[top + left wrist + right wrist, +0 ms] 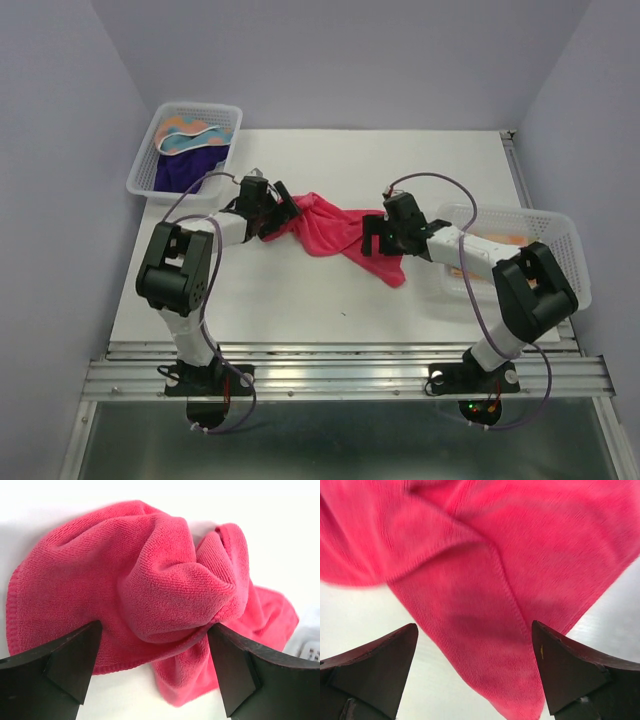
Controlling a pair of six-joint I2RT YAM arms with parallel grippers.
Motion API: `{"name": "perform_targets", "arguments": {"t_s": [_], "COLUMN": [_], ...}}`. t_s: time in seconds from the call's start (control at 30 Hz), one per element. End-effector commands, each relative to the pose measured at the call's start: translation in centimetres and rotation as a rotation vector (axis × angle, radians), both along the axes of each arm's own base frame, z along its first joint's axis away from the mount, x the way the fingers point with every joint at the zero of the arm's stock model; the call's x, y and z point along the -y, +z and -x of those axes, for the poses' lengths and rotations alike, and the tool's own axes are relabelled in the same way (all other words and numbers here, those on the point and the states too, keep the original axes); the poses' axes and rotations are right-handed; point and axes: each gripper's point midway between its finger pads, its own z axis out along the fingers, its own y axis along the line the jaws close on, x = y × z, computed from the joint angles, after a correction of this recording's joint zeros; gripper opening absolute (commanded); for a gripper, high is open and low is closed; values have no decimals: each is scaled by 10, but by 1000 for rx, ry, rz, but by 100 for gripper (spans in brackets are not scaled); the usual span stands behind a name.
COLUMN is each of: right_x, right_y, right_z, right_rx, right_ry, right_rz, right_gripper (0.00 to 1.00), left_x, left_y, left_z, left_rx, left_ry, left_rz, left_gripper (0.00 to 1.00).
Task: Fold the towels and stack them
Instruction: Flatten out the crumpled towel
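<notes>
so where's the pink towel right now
In the top view the pink-red towel lies crumpled midway across the table, between the left gripper and right gripper.

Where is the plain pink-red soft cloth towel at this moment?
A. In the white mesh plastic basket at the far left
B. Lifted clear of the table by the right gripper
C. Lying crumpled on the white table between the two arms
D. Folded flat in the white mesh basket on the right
C: the pink-red towel lies bunched and unfolded on the white table, with the left gripper and right gripper open at its two ends.
</notes>
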Motion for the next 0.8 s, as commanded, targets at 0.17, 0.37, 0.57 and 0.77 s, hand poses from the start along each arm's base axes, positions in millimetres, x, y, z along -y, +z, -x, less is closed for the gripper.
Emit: {"name": "perform_targets", "arguments": {"t_s": [0.17,0.37,0.57,0.77], "right_x": [-58,-149,-186,-140], "right_y": [-24,-1,19,48], "right_z": [63,114,115,96], "right_rx": [-85,-49,-1,108], "right_ry": [145,431,504,292], "right_rz": [-47,-147,-193,-105], "right_gripper": [100,100,100,100], "left_x": [20,41,35,1], "left_y": [-21,10,54,100], "left_z": [-77,-144,-150,-92], "left_rx": [28,159,238,290], "left_ry": [-82,-163,-175,-99], "left_rz": [-48,-73,-130,-187], "left_gripper": [99,99,99,99]}}
